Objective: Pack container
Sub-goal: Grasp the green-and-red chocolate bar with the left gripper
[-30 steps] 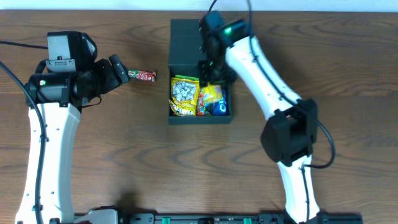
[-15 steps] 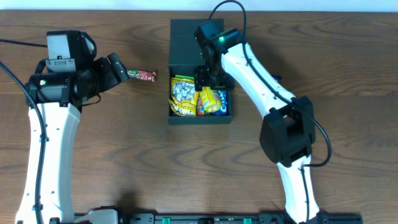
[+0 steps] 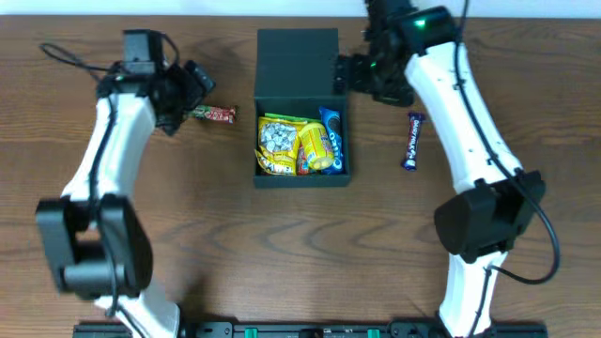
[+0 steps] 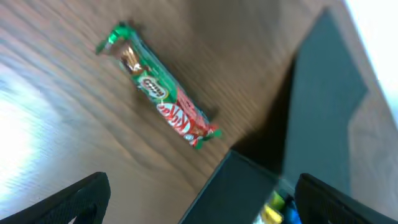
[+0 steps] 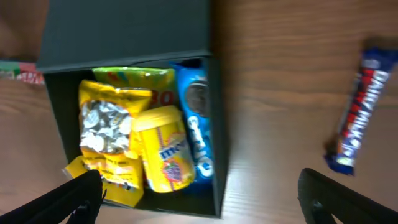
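Container (image 3: 296, 56) at far edge, centre, lid open, snack packets (image 3: 300, 145) already in. Not yet packed: green-red bar (image 3: 214, 115) to its left, blue bar (image 3: 411, 143) to its right. Left gripper (image 3: 194, 86) & right gripper (image 3: 346, 73): fingers spread, empty.
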Controlling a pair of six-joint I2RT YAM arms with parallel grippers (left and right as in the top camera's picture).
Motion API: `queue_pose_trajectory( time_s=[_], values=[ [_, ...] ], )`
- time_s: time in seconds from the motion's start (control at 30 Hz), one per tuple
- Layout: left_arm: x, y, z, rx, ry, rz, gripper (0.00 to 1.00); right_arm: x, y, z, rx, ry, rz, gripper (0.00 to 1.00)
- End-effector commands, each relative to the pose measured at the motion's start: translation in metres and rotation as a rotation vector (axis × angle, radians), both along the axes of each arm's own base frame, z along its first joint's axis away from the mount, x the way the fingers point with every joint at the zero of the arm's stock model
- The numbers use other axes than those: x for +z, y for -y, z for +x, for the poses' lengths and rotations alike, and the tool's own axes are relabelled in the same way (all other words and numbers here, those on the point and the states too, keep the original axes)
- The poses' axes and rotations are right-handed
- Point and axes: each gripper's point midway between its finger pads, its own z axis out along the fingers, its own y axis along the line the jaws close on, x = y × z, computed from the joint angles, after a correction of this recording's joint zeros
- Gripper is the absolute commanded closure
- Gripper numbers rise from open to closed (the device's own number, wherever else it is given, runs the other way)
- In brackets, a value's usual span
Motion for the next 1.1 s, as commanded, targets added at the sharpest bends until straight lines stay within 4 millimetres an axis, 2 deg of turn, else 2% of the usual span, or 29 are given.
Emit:
queue_pose_trajectory(
  time_s=[0.0,0.13,0.23,0.4,0.6,0.73,0.9,1.07],
  values=[
    [0.008,0.005,0.030,0.099,-0.005,-0.043,0.04,0.004,0.007,0.000,-0.023,-0.011,0.021,0.01],
    [0.003,0.003,0.056,0.143,-0.079,-0.048,0.04,0.003,0.014,-0.002,-0.034,-0.020,0.003,0.01],
    [-0.009,0.000,0.062,0.174,-0.168,-0.036,0.04,0.002,0.015,-0.003,-0.029,-0.022,-0.010,0.01],
    [-0.030,0.002,0.060,0.204,-0.254,-0.055,0.04,0.002,0.017,-0.005,-0.013,-0.026,-0.021,0.01],
    [-0.039,-0.005,0.057,0.218,-0.269,-0.026,0.05,0.000,0.024,-0.009,-0.020,-0.041,-0.058,0.01],
    [-0.050,-0.009,0.043,0.233,-0.332,-0.010,0.05,0.000,0.024,-0.008,-0.014,-0.037,-0.062,0.01],
    [-0.075,-0.008,0.019,0.254,-0.429,-0.009,0.05,0.000,0.024,-0.007,-0.014,-0.034,-0.061,0.01],
    [-0.085,-0.007,0.024,0.253,-0.406,-0.019,0.02,0.000,0.024,-0.008,-0.003,-0.033,-0.063,0.01]
  ],
)
